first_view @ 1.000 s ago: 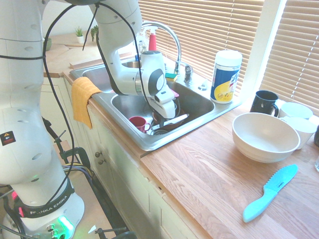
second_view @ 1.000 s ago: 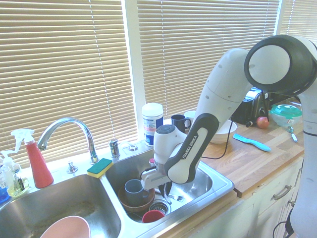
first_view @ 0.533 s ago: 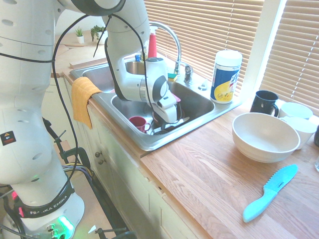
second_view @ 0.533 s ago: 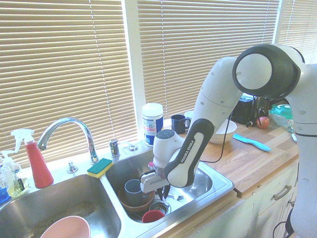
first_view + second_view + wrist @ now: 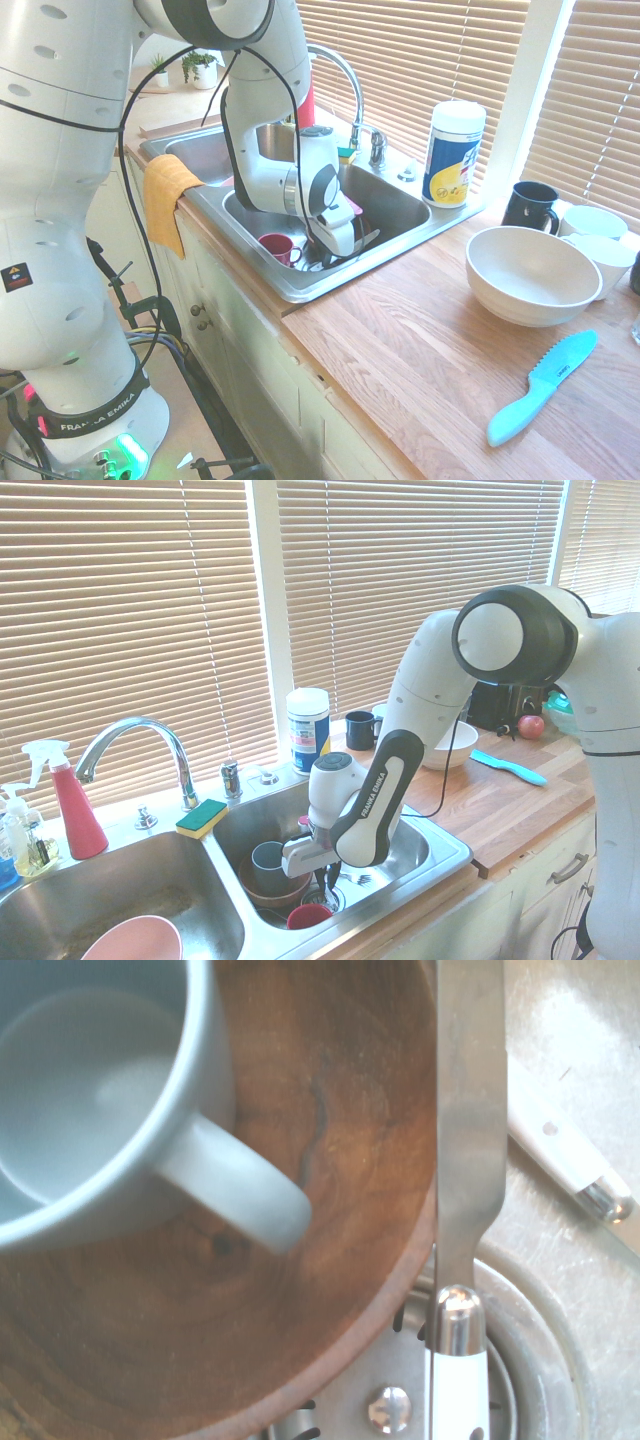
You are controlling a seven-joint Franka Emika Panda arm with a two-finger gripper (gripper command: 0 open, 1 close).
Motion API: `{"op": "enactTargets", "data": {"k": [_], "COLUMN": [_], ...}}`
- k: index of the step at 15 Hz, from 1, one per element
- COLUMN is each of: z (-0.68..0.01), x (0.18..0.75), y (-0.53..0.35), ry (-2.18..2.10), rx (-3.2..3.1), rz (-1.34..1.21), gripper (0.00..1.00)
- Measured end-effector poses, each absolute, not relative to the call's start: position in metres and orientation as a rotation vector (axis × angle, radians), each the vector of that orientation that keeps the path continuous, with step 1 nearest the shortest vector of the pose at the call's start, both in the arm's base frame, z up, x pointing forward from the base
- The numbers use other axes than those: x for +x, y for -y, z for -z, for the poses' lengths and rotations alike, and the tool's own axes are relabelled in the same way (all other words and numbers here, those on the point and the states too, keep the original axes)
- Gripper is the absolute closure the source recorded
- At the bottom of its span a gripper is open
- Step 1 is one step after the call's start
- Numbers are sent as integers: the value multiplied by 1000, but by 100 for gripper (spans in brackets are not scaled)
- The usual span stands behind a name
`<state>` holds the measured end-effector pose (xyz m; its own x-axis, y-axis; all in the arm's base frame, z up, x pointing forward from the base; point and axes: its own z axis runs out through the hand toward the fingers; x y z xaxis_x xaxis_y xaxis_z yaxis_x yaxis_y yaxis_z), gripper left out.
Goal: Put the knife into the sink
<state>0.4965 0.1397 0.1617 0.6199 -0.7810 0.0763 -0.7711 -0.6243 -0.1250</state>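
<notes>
Kitchen, wood surface (image 5: 420, 340) under blinds. One sink (image 5: 440, 852), two basins; one brown bowl (image 5: 330, 1160), one grey mug (image 5: 268, 858), one red cup (image 5: 275, 245). Hand (image 5: 325, 878) low in basin; finger opening unclear. Knife (image 5: 468, 1160) over bowl rim and drain.

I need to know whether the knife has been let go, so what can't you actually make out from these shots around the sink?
- Gripper fingers: too small and dark in the second exterior view, hidden behind the wrist in the first, so open or shut is unclear in those views.
- Knife: the wrist view cuts its handle at the edge.
- Sink floor: partly hidden by the arm in both exterior views.
- Brown bowl: only partly in the wrist view.
</notes>
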Motion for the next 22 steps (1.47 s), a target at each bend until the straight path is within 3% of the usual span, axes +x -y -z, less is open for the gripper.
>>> {"op": "enactTargets", "data": {"k": [16,22], "z": [-177,-260], "x": [507,502], "y": [-139,-135], "ry": [-1323,-1223], "rx": [-2743,-2839], "rz": [202,226], "gripper": [0,0]}}
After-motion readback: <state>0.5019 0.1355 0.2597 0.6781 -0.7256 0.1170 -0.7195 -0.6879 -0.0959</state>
